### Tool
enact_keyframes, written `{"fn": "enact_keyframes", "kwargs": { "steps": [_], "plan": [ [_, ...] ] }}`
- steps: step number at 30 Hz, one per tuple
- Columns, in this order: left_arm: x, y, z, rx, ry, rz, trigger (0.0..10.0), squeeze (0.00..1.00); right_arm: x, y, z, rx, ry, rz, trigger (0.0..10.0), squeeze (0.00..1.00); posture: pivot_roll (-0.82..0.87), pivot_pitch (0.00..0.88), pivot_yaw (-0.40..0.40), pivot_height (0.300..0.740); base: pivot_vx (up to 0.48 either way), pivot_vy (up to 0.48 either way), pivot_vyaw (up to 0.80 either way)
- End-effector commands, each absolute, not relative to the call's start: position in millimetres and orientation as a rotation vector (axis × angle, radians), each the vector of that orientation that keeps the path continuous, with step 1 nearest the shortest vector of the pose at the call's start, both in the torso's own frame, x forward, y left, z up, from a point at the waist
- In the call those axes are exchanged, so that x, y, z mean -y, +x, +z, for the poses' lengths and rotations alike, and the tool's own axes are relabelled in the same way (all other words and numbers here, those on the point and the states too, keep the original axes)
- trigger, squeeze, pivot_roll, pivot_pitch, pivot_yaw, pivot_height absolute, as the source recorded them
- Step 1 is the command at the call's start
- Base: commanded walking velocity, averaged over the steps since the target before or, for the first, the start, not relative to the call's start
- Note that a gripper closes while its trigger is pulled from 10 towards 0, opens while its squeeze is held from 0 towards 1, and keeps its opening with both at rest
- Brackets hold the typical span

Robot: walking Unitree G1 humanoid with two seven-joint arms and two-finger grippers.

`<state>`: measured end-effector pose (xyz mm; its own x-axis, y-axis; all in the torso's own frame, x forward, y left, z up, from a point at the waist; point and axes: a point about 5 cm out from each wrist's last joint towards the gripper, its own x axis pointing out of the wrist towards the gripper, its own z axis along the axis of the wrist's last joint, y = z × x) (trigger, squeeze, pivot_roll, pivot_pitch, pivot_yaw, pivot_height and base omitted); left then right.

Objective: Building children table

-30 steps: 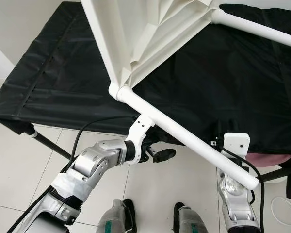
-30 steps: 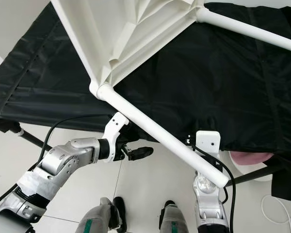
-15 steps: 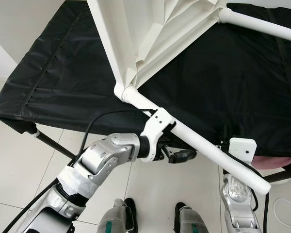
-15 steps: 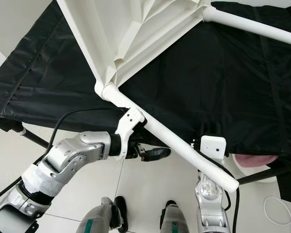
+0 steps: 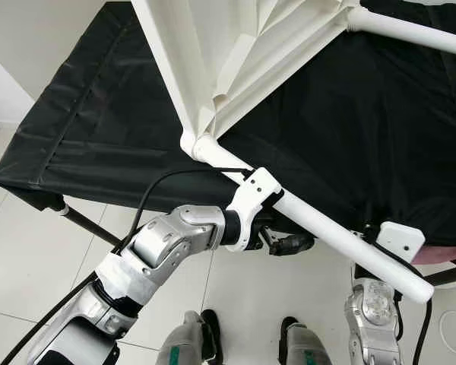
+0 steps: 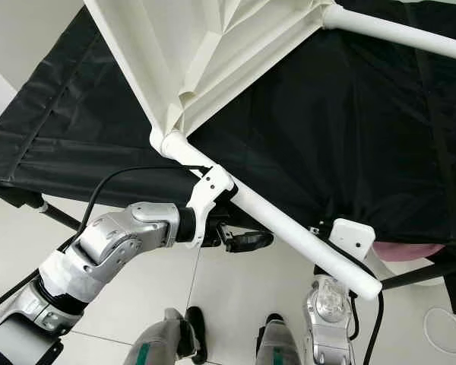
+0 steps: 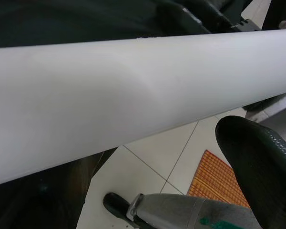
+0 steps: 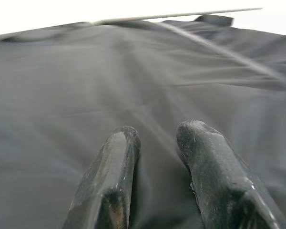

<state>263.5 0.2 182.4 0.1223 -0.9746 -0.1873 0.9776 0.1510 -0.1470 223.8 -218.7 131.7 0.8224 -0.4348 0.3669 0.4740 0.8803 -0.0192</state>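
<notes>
I am watching an upturned white children's table (image 5: 213, 46) lying on a black-covered bed (image 5: 99, 129), its nearest leg (image 5: 319, 228) jutting out over the tiled floor (image 5: 30, 251) toward the robot. I am holding the left gripper (image 5: 289, 245) beneath that leg, one black finger (image 7: 262, 171) sitting below the white tube; I cannot tell whether the claw is gripping it. I am keeping the right gripper (image 8: 157, 176) pointed at the black cover, its two fingers a narrow gap apart and holding nothing.
</notes>
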Motion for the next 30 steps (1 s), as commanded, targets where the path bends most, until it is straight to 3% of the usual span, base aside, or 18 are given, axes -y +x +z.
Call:
{"fn": "enact_keyframes", "kwargs": {
  "steps": [1, 12, 30],
  "plan": [
    [2, 250, 191, -0.227, -0.006, -1.694, 10.0, 0.0, 237, 212, 119, 0.292, -0.13, -0.605, 10.0, 0.0, -0.13, 0.23, 0.182, 0.74, 0.0, 0.0, 0.0],
    [1, 252, 190, -0.236, -0.01, -1.691, 10.0, 0.0, 268, 203, 134, 0.325, -0.162, -0.762, 10.0, 0.0, -0.13, 0.234, 0.194, 0.74, 0.0, 0.0, 0.0],
    [-1, 252, 168, -0.311, 0.01, -1.675, 10.0, 0.0, 267, 200, 183, 0.491, -0.199, -0.731, 10.0, 0.0, -0.15, 0.249, 0.234, 0.74, 0.0, 0.0, 0.0]
  ]
}}
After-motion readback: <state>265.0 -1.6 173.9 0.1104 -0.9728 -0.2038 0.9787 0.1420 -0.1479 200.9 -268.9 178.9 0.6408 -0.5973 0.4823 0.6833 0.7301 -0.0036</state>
